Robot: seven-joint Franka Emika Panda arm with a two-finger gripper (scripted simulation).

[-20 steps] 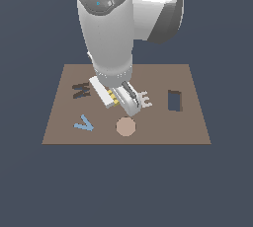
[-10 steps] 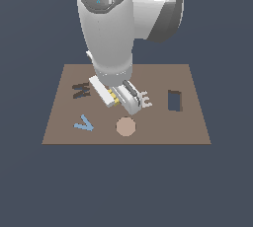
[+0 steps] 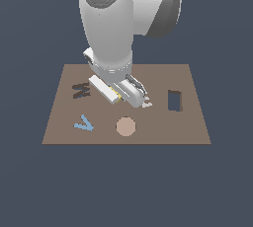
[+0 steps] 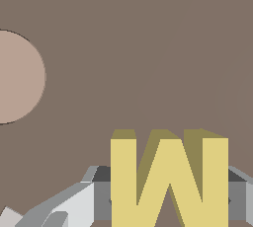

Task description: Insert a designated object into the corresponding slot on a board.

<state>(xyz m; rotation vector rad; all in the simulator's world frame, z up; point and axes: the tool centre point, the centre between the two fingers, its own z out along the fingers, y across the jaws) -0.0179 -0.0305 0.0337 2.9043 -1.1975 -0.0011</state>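
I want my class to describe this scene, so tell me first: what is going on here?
A simulated robot arm is working over a brown board. Its gripper is closed on a yellow M-shaped block, with a grey finger on either side of the block in the wrist view. The dark M-shaped slot lies empty toward the exterior view's left of the gripper, so the block is not yet inserted. A light-blue V, a pinkish disc and a dark rectangular cut-out are also on the board.
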